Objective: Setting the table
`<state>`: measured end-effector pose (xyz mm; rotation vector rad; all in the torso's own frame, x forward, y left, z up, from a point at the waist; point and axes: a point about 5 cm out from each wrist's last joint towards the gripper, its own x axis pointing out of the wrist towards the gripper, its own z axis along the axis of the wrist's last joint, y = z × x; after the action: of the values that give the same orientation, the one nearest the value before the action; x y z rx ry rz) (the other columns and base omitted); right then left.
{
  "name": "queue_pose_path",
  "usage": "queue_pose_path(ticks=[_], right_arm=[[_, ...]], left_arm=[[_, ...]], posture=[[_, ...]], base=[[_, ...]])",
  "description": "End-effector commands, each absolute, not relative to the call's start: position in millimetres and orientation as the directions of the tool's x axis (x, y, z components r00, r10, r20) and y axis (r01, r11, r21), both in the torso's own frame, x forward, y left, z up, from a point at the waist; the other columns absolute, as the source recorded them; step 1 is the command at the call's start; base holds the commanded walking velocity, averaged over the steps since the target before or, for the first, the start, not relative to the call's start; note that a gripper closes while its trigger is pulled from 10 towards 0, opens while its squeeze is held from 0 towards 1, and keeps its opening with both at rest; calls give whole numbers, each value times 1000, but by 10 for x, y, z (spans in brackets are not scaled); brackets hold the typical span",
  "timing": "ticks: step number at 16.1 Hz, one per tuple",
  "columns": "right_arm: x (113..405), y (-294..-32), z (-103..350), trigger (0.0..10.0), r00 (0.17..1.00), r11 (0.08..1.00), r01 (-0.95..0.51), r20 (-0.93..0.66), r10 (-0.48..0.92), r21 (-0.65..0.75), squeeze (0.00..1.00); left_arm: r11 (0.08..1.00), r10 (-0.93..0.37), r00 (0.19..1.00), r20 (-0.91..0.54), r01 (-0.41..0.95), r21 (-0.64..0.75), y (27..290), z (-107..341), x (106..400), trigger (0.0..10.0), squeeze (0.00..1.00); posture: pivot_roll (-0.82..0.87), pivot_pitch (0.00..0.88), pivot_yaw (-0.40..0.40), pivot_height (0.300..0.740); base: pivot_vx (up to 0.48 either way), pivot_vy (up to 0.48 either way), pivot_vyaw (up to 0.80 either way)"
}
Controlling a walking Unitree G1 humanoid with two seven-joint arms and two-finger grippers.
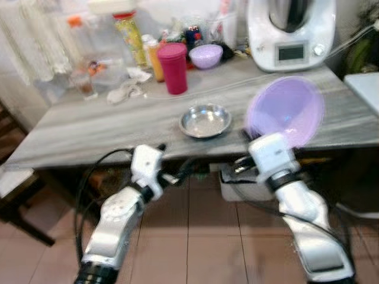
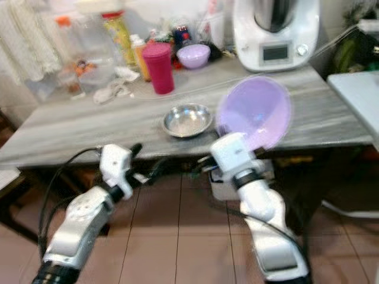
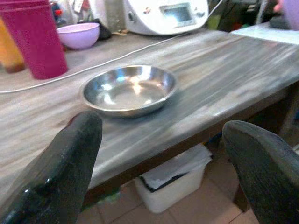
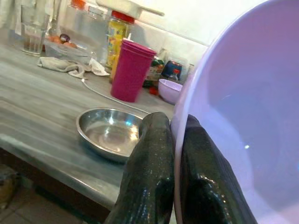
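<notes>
Pinching the lilac plastic bowl (image 1: 286, 111) by its rim, right gripper (image 4: 174, 140) fingers carry it tilted beside the steel dish (image 1: 205, 120); left gripper (image 3: 161, 154) fingers spread, facing the desk (image 1: 100, 127) edge.

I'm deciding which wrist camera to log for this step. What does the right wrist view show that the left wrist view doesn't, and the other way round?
Right wrist view alone: the right gripper pinching the rim of the large lilac bowl, a crumpled cloth and a drinking glass farther along the table.
Left wrist view alone: the left gripper open with nothing between its fingers, the white kitchen machine, and a white bin under the table.
Both: the steel dish, the magenta cup, the small lilac bowl and the white cable.
</notes>
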<state>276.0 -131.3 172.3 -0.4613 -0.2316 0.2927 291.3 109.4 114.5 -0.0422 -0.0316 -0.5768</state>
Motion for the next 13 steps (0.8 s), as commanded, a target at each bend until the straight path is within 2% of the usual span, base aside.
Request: queue_pose_path(ticks=[1, 5, 13], right_arm=[[2744, -1346, 1823, 10000, 927, 854, -194, 195, 321, -482, 0], [2756, -1351, 1844, 10000, 925, 854, -191, 203, 321, -484, 0], [2763, -1335, 1859, 10000, 922, 852, -195, 206, 329, -486, 0]], left_arm=[[832, -553, 832, 50, 554, -14, 1059, 1179, 2921, 10000, 0], [829, -557, 829, 51, 559, -16, 1042, 1175, 2923, 10000, 0], [827, -561, 826, 56, 562, -15, 1030, 1177, 2920, 10000, 0]], posture=[[-277, 19, 155, 740], [-278, 17, 154, 740], [-276, 11, 151, 740]], base=[[349, 0, 488], [247, 0, 566], [311, 0, 0]])
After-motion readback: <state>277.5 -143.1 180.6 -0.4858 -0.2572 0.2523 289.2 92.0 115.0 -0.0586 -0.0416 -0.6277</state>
